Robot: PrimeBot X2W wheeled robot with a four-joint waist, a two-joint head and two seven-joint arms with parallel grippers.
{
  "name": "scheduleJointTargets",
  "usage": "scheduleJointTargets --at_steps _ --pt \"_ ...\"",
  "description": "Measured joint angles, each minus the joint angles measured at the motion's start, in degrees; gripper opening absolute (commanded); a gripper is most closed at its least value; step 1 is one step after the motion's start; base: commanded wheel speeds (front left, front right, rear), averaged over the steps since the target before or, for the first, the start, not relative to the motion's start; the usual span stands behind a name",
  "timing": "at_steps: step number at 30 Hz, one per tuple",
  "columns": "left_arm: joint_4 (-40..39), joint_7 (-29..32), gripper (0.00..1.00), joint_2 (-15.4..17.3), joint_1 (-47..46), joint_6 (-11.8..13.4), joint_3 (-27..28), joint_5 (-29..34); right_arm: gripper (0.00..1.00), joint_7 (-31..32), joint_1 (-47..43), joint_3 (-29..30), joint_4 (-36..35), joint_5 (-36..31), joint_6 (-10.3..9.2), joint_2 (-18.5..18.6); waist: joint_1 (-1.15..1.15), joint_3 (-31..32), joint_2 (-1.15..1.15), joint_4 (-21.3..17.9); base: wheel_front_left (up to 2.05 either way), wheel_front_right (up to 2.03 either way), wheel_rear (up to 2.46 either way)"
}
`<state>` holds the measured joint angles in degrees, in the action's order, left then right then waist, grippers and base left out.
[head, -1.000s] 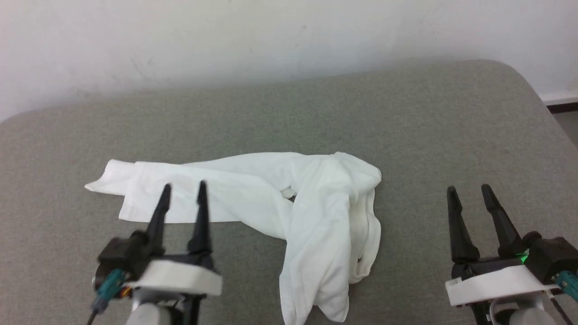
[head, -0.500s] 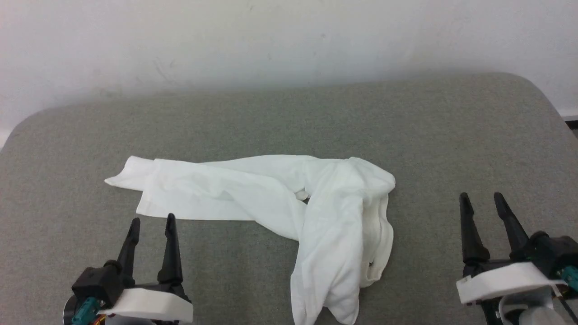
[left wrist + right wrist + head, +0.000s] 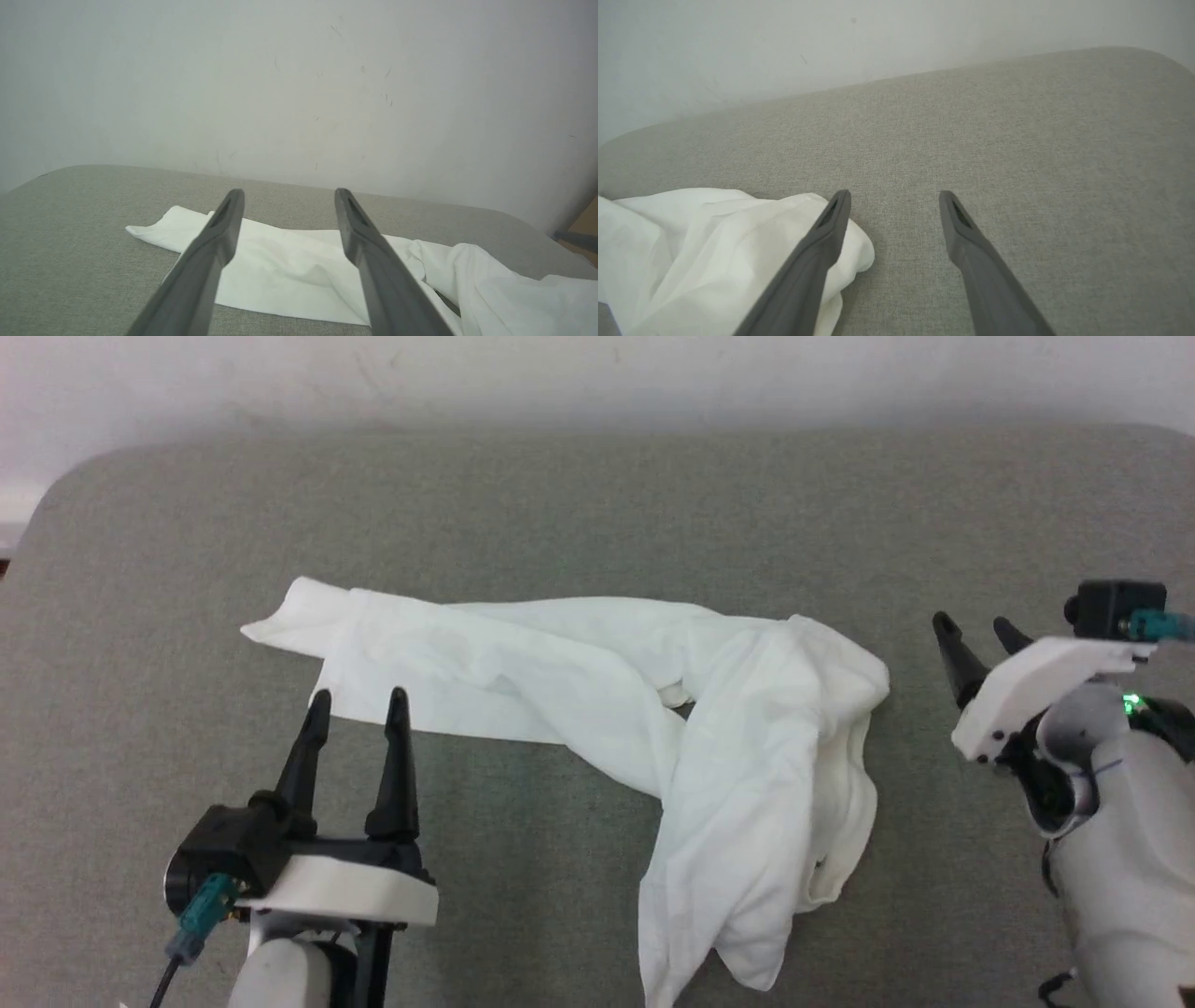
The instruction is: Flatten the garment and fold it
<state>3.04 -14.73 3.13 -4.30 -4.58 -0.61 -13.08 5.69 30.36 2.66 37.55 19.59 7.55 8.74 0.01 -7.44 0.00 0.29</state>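
With the garment [image 3: 560,663] crumpled mid-surface [image 3: 597,504] and the left gripper [image 3: 359,693] and right gripper [image 3: 971,622] both open and empty near its ends, we judge it best to pinch single outer edges and draw them apart.

White garment [image 3: 728,747] crumpled, unfolded, lying loose.

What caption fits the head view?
Open left gripper and right gripper beside a crumpled white garment on a grey surface.
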Motion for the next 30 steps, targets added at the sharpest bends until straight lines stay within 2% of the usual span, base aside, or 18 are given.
scheduleJointTargets --at_steps 5,10,14,15,16,18,24,26,30 --pt "-0.8 0.0 1.0 -0.2 -2.9 0.0 -2.8 -2.0 1.0 11.7 9.3 -4.1 8.8 4.7 -0.01 2.8 0.0 -3.5 0.0 2.5 0.0 0.0 0.0" --pt "-0.8 0.0 1.0 -0.2 -4.2 0.2 -4.1 -3.1 1.0 22.3 13.1 -11.1 13.7 7.4 -0.01 3.7 0.01 -6.8 0.0 4.8 0.0 0.0 0.0" --pt "-0.6 0.0 1.0 -0.2 -4.3 0.6 -4.9 -3.8 1.0 28.2 15.4 -13.3 15.2 10.6 -0.02 5.6 -0.02 -8.3 0.0 6.7 0.0 0.0 0.0" --pt "-0.6 0.0 1.0 -0.2 -4.3 0.7 -4.9 -3.9 0.32 28.6 15.6 -13.7 15.2 11.4 -0.02 6.0 -0.02 -8.6 0.0 7.0 0.0 0.0 0.0" --pt "-0.5 0.0 1.0 -0.2 -4.3 0.7 -4.9 -4.1 0.0 29.0 15.8 -14.3 15.1 11.9 -0.02 6.5 -0.01 -8.8 0.0 7.3 0.0 0.0 0.0" --pt "-0.2 0.0 1.0 -0.2 -4.3 0.9 -4.9 -4.1 0.0 27.9 15.9 -15.4 14.3 12.9 -0.03 7.1 -0.01 -8.9 0.0 7.5 0.0 0.0 0.0" --pt "0.8 0.0 1.0 -0.2 -4.3 1.2 -4.6 -4.0 0.0 14.7 15.3 -20.0 10.1 12.4 -0.02 7.6 0.0 -7.5 0.0 6.4 0.0 0.0 0.0" --pt "1.1 0.0 1.0 -0.2 -4.1 1.1 -4.4 -3.9 0.0 10.8 15.7 -20.2 8.0 11.6 -0.01 8.4 0.0 -6.6 0.0 5.6 0.0 0.0 0.0" --pt "2.4 0.0 1.0 -0.2 -2.7 1.1 -4.5 -3.6 0.0 6.8 15.0 -19.2 3.1 11.5 0.0 10.8 0.0 -4.3 0.0 3.7 0.0 0.0 0.0"
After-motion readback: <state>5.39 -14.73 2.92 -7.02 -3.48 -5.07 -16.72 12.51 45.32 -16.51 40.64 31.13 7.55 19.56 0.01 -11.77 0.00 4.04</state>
